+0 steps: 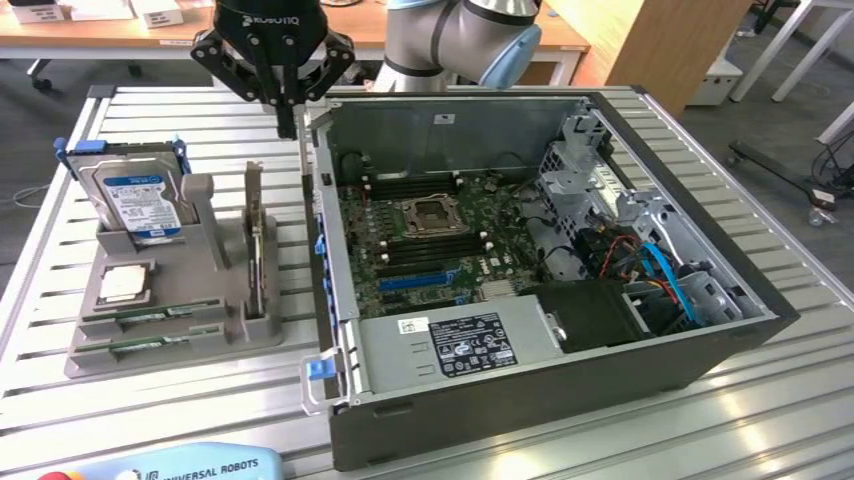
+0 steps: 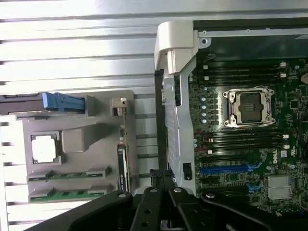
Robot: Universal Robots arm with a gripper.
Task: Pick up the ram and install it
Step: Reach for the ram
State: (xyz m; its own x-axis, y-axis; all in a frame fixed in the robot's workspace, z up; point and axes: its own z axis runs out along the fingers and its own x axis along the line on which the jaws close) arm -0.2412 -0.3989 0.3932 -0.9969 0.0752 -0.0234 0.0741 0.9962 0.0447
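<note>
Your pincer [image 1: 284, 128]: pressed together, hanging above the table [image 1: 174, 110] between grey holder [image 1: 200, 195] and open computer case [image 1: 534, 395] | ram [image 1: 150, 318]: standing on its long edge in a holder slot, a second stick [image 1: 142, 346] alongside, processor chip [image 1: 123, 283] just beside, well apart from your pincer

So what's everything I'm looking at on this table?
open metal computer case: one, dark grey, exterior view's right
flat circuit board: one, green, inside the case
boxy power supply: one, silver, case's front edge
moulded plastic holder: one, grey, exterior view's left
hard drive: one, silver with blue label, standing in holder
square processor chip: one, silver, holder pocket
thin ram sticks: two, green, holder's front slots
upright expansion card: one, dark, holder's case side
robot arm: one, grey-blue, behind case
tool: one, black, shut, above holder-case gap
</note>
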